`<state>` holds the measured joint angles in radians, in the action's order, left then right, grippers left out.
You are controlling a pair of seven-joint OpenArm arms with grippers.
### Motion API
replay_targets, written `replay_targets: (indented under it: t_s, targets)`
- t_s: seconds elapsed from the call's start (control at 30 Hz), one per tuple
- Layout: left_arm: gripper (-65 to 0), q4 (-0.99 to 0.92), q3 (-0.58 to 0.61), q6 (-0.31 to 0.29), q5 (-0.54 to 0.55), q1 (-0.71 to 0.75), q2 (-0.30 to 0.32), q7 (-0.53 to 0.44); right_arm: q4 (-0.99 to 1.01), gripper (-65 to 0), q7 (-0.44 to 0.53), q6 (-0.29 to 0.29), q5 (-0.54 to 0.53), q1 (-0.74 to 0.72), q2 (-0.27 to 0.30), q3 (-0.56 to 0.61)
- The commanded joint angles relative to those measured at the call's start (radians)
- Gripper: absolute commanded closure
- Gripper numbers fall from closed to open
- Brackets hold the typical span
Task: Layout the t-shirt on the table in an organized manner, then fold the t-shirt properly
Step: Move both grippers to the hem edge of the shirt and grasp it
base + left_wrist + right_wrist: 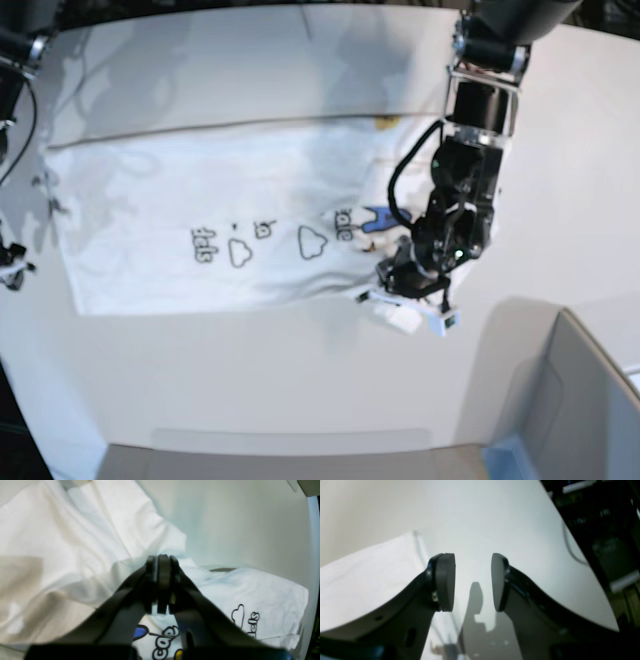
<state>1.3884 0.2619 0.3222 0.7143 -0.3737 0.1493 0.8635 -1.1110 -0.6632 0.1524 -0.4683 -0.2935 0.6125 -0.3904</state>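
Fold step underway: t-shirt (200, 215) spread on table (300, 370), left gripper (162, 562) clamped on its edge w/ cloth lifted, right gripper (473, 582) jaws apart, empty; next prob. carry edge across.

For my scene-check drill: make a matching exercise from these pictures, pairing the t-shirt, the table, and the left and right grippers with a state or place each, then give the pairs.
Things:
1. left gripper
2. right gripper
3. t-shirt
4. table

States:
A. spread out, print showing
B. jaws apart, holding nothing
C. white, curved edge, under the cloth
D. shut on white cloth

Pairs: 1-D, 2-B, 3-A, 4-C
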Motion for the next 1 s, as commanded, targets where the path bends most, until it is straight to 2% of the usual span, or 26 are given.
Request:
replay_targets:
  t_s: [0.0,0.1,0.27,0.47,0.8,0.97]
  targets:
    - [0.0,0.018,-0.002,-0.004,0.001,-0.032,0.000,-0.016,-0.002,-24.2,0.021,0.006,-0.010,-0.033,0.030,0.032]
    - [0.0,0.019,-0.003,-0.004,0.005,-0.032,-0.001,-0.016,0.081,-24.2,0.029,0.008,-0.010,-0.105,0.027,0.106]
    - [0.0,0.021,-0.003,-0.004,0.006,-0.029,0.000,-0.016,0.286,-24.2,0.164,0.037,-0.005,-0.203,0.002,0.155]
    - [0.0,0.022,-0.005,-0.004,0.006,-0.011,0.000,-0.017,0.355,-24.2,0.224,0.031,-0.005,-0.247,-0.007,0.258]
    - [0.0,0.033,-0.005,-0.004,0.008,-0.011,-0.003,-0.019,0.530,-24.2,0.346,0.031,0.015,-0.250,-0.082,0.264]
    - [0.0,0.050,-0.005,-0.004,0.008,0.003,-0.003,-0.017,0.532,-24.2,0.346,0.031,0.027,-0.250,-0.110,0.264]
